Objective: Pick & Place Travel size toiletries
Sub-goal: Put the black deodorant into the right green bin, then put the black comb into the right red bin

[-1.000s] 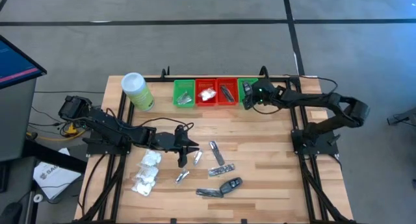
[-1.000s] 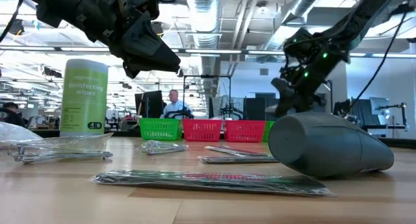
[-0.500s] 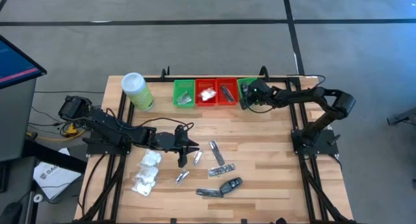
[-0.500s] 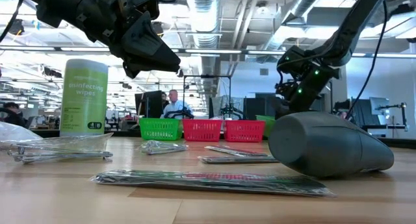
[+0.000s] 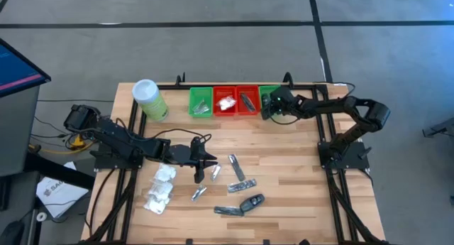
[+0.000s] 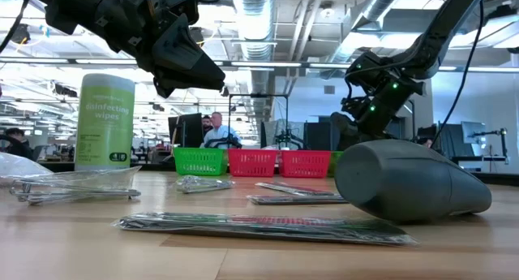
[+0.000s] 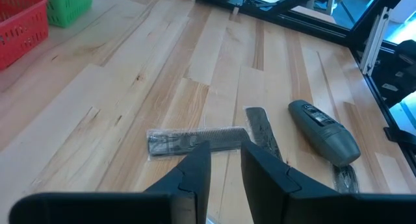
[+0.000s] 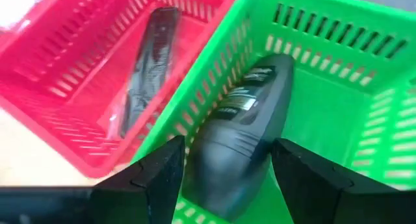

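Right pincer (image 8: pixel 224 162), released over the grey tube (image 8: pixel 240 136) in the far-edge green basket (image 8: pixel 338 81), should lift straight up (clearing the rim).

A tall light-green wipes canister (image 5: pixel 150 100) with a white lid stands upright near the table's far left corner — in the low view (image 6: pixel 105 121) its label reads "disinfecting wipes". The wooden table (image 5: pixel 284 160) has pale planks. Beyond it lies an open workroom with ceiling pipes (image 6: pixel 268 20), monitors (image 6: pixel 185 130) and a seated person (image 6: pixel 219 132) — all well apart from the table.
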